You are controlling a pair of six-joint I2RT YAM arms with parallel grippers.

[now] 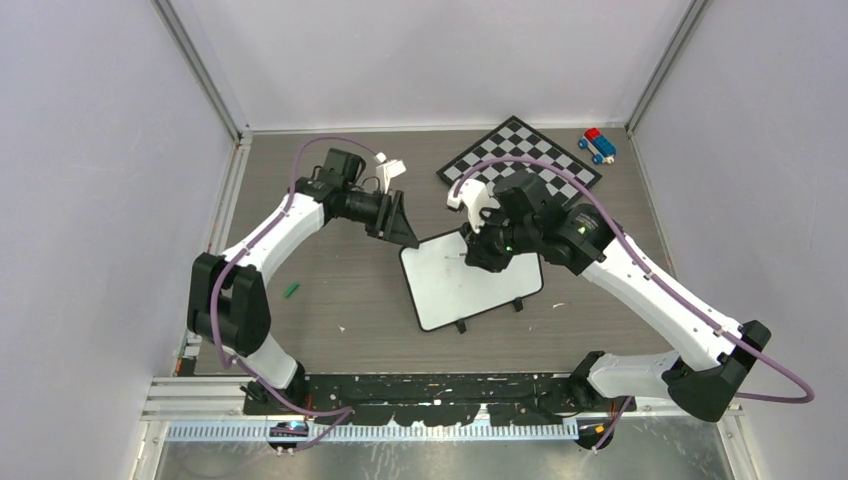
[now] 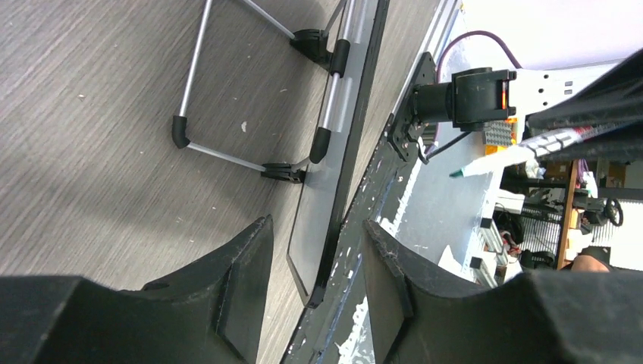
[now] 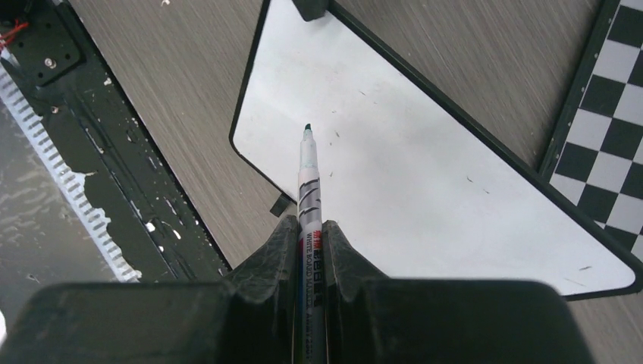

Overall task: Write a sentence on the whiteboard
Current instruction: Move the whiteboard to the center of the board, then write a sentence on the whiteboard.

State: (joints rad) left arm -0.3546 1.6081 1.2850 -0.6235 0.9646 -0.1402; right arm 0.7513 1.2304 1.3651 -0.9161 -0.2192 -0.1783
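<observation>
The whiteboard [image 1: 470, 285] stands in the middle of the table, raised on its wire stand. Its white face [image 3: 425, 167] carries only a few faint specks, and no sentence shows on it. My right gripper [image 3: 309, 227] is shut on a whiteboard marker [image 3: 308, 174] over the board's far edge. The marker's green tip [image 2: 455, 174] hangs a little off the board's face. My left gripper [image 2: 318, 265] is open at the board's far left corner [image 2: 326, 227]. Its fingers stand either side of that corner, apart from it. From above, the left gripper [image 1: 405, 225] sits beside the board.
A checkered chessboard [image 1: 520, 150] lies behind the whiteboard, with a small blue and red toy [image 1: 598, 145] at the back right. A green cap [image 1: 291, 290] rests on the table at the left. The board's wire stand legs [image 2: 227, 152] show underneath it. A black rail [image 1: 430, 385] runs along the near edge.
</observation>
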